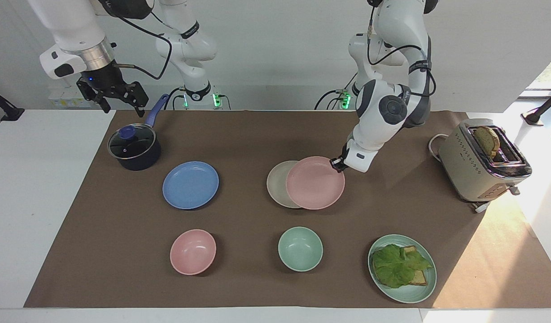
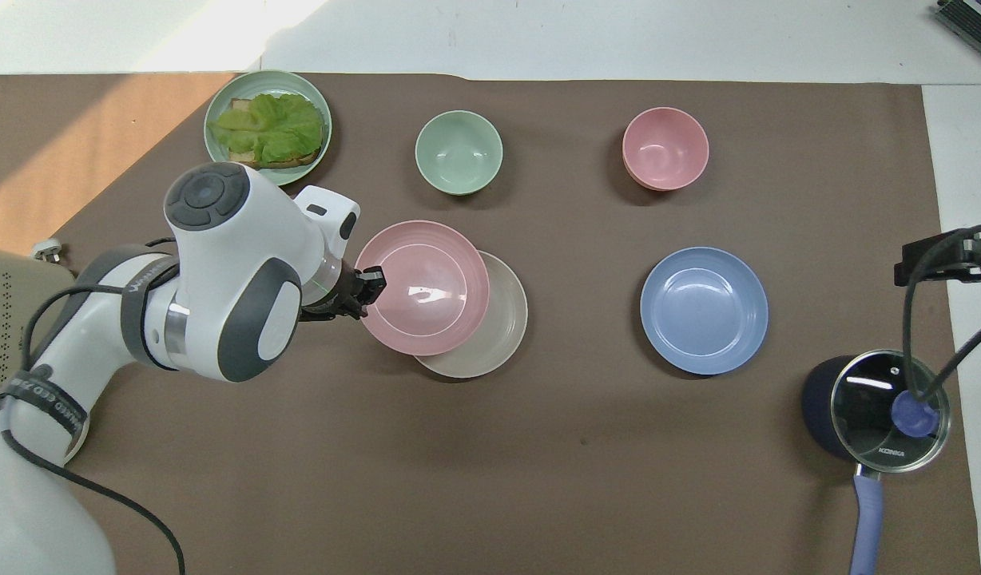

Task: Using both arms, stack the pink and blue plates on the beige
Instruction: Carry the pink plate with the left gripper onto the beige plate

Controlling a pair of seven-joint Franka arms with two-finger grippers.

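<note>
My left gripper (image 1: 336, 163) is shut on the rim of the pink plate (image 1: 315, 183), at the plate's edge toward the left arm's end. The pink plate (image 2: 426, 287) overlaps most of the beige plate (image 1: 275, 181), sitting off-centre toward the left arm's end, so only a crescent of beige (image 2: 502, 335) shows. Toward the right arm's end, the blue plate (image 1: 190, 185) lies flat on the brown mat, also seen from overhead (image 2: 704, 310). My right gripper (image 1: 122, 106) waits open in the air by the pot, holding nothing; only part of it (image 2: 950, 257) shows from overhead.
A dark pot with a glass lid (image 1: 134, 148) stands at the right arm's end, a toaster (image 1: 482, 161) at the left arm's end. Farther from the robots sit a pink bowl (image 1: 193, 251), a green bowl (image 1: 300, 249) and a green plate (image 1: 408, 296) with lettuce and toast.
</note>
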